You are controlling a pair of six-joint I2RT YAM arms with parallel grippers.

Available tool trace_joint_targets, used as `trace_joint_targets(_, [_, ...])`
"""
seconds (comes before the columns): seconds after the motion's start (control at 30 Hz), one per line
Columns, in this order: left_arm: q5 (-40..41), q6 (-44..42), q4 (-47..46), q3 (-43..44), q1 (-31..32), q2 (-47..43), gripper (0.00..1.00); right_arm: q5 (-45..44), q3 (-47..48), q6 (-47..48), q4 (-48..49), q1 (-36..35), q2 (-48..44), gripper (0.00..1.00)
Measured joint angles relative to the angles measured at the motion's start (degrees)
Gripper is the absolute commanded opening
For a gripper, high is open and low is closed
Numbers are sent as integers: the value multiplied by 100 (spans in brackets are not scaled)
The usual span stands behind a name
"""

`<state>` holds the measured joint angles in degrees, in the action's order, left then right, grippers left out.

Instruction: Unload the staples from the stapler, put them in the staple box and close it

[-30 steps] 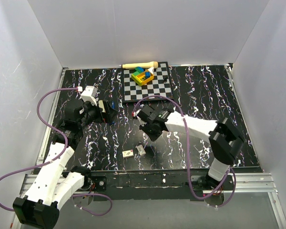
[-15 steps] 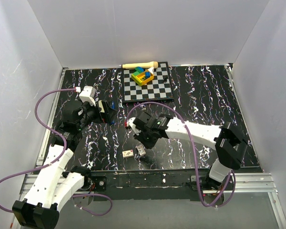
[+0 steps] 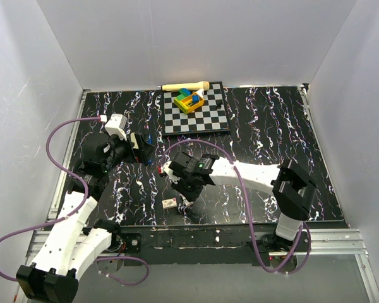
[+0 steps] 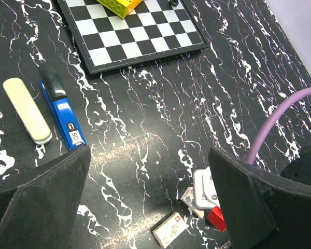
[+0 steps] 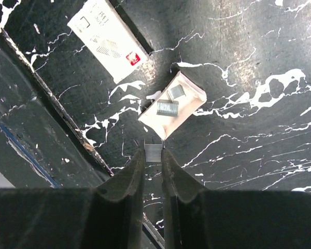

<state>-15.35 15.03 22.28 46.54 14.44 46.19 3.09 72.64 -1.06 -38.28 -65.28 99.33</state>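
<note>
Black, white-veined table (image 3: 259, 126) in a white-walled booth: right gripper (image 5: 154, 155) pinched on a short strip of staples (image 5: 154, 151) just above a small paper tray (image 5: 194, 96). Hazard, as judged: the thin strip, held only at the fingertips, may slip or miss the tray and scatter. Stapler (image 4: 64, 114): blue body, black end, lying flat beside a cream oblong piece (image 4: 27, 110) near the chessboard (image 4: 135, 31) corner, close to the spread, empty left gripper (image 4: 149, 150).
</note>
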Motion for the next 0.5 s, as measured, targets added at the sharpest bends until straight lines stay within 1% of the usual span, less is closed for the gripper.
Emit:
trace_joint_targets(0.27, [-2, 0, 0, 0, 0, 0, 98, 9, 188, -4, 81, 0, 317, 20])
trace_joint_targets(0.5, [-2, 0, -2, 0, 0, 0, 98, -11, 293, -4, 96, 0, 358, 20])
